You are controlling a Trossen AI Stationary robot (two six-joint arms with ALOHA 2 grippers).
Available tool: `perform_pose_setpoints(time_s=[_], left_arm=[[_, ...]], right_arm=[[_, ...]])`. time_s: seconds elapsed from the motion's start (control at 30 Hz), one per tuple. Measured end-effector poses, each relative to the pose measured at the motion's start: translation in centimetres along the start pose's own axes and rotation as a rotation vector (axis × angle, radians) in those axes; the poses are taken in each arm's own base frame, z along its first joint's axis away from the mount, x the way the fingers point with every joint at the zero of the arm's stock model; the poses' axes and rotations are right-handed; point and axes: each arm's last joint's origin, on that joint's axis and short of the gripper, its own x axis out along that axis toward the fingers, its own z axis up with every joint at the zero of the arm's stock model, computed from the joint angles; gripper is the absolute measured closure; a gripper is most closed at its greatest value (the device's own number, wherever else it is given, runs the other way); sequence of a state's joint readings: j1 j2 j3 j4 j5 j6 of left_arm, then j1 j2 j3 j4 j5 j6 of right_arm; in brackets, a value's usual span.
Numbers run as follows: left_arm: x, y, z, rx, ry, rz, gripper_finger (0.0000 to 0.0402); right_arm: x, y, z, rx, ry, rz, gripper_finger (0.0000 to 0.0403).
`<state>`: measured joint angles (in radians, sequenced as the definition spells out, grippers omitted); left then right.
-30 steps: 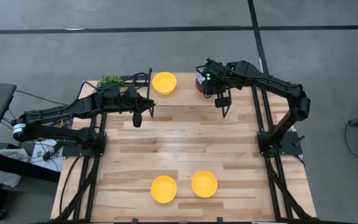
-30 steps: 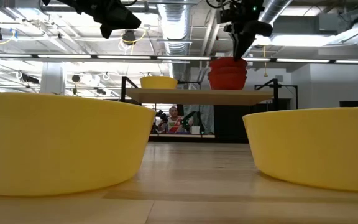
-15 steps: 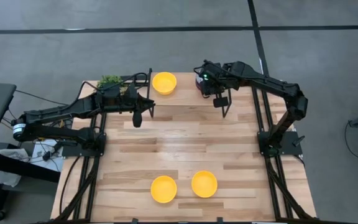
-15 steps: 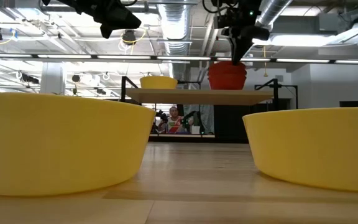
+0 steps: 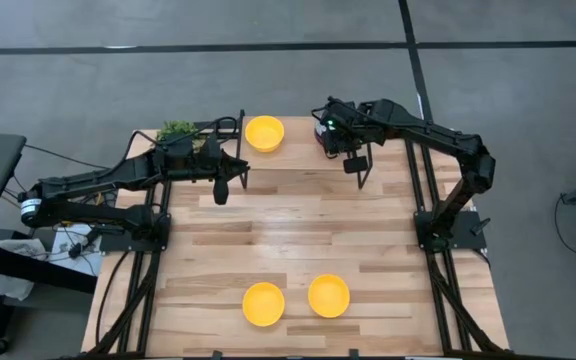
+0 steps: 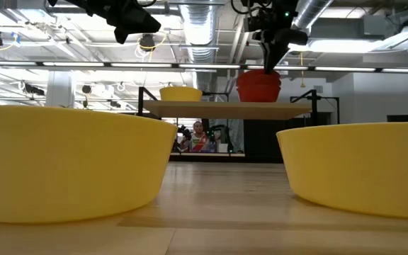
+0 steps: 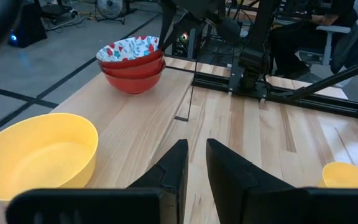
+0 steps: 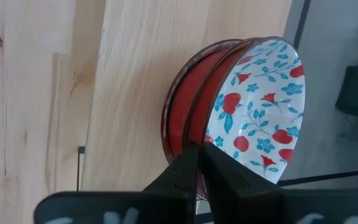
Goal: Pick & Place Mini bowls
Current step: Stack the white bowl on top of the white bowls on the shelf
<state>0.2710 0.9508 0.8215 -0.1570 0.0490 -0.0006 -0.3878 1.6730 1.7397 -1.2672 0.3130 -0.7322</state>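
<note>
- An industrial lab or workshop hall: grey concrete floor (image 5: 268, 80) with dark seam lines around a wooden table (image 5: 288, 240) on black metal framing.
- Exposed ceiling ducts (image 6: 202, 32) and strip lights overhead.
- Fan (image 7: 109, 7), cables and other equipment beyond.

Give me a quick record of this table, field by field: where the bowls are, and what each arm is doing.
table: wooden table
near edge: two yellow bowls, side by side
far edge: one yellow bowl
far right corner: stack of red bowls, floral pattern inside the top one
far left corner: green plant
right end effector: at the rim of the red stack, fingers nearly shut
left end effector: above the table between plant and far yellow bowl, holding nothing, fingers slightly apart
</note>
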Motion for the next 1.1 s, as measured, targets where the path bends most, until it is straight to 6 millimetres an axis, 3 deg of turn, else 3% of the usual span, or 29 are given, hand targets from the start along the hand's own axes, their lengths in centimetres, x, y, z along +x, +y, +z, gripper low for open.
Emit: perform_pose_setpoints(time_s=[1.1], left_arm=[[0.00,0.00,0.00,0.000,0.000,0.000,0.0344]], right_arm=[[-0.05,0.07,0.21,0.107,-0.044,0.033,0.0352]])
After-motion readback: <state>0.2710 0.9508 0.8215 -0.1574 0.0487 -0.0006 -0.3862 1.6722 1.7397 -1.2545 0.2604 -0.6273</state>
